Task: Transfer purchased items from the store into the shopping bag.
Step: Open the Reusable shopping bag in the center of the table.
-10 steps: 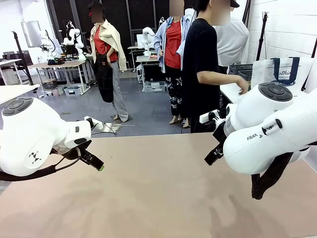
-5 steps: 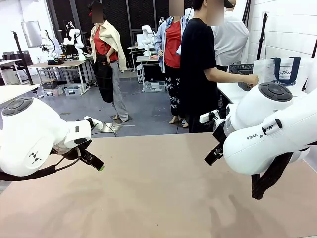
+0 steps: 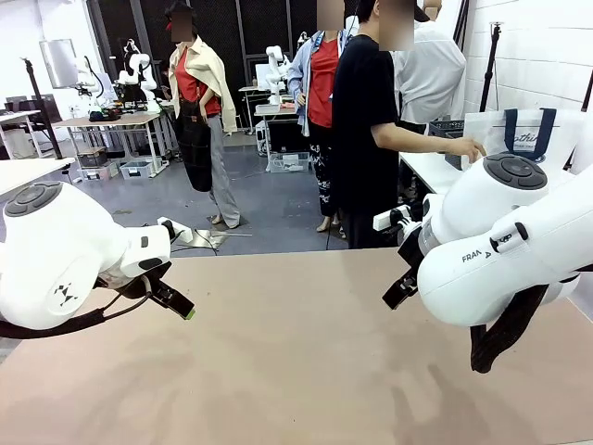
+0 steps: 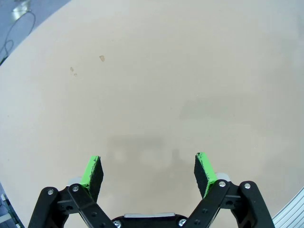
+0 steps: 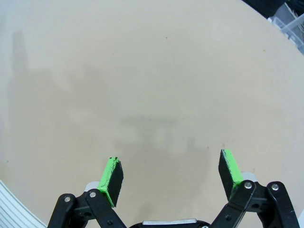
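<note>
The shopping bag (image 3: 533,139) is being kept standing just past the far right corner of the table (image 3: 296,371). It is being judged as light, soft and floppy, maybe slippery, so it is best being taken by its dark blue handles (image 3: 510,130). The left gripper (image 4: 148,166) and the right gripper (image 5: 171,173) are being held wide open above the table, with nothing in them. Since a second ago, the person's hand (image 3: 469,148) is being moved closer to the bag.

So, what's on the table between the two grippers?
Nothing. In the front view the tan table is bare between the left gripper and the right gripper. Both wrist views show bare tabletop too.
</note>
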Controlling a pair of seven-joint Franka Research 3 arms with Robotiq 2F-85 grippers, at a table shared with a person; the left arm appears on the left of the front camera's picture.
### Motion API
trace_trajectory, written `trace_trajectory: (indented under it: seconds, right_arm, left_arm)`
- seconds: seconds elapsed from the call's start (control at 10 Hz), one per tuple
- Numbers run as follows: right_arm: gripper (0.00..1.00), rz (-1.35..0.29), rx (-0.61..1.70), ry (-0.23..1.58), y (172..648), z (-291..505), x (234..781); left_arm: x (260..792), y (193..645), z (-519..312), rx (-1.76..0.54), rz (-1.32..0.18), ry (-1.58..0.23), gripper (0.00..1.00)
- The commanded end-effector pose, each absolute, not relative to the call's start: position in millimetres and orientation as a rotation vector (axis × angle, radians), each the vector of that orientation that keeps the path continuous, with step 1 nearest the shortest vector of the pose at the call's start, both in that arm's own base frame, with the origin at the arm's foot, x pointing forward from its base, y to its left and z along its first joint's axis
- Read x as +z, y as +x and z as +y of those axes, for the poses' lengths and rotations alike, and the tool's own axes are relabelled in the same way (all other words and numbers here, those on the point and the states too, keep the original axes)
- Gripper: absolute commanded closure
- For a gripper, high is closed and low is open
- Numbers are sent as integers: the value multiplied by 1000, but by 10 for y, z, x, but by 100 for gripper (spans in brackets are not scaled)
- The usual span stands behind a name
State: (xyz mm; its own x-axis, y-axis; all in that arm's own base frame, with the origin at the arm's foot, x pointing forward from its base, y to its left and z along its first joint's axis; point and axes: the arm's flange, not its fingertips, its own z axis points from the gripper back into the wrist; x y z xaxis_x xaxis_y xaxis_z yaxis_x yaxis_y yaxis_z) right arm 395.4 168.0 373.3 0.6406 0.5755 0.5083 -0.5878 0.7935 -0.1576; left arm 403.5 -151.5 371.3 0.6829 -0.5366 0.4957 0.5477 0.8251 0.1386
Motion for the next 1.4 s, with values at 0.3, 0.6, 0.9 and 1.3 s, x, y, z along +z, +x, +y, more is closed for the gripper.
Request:
trace_trajectory:
  seconds: [0.3,0.6,0.9,1.3]
  right_arm:
    - [0,-571,663,23,3954,1680,3733]
    - [0,-571,663,23,3954,1680,3733]
    - [0,-571,663,23,3954,1680,3733]
    - [0,-571,663,23,3954,1680,3733]
  left_arm:
    - [3713,4037,-1508,-606,-549,-21,0]
    - [3713,4037,-1508,-606,-549,-21,0]
    - [3713,4037,-1508,-606,-549,-21,0]
    - [3713,4037,-1508,-606,-549,-21,0]
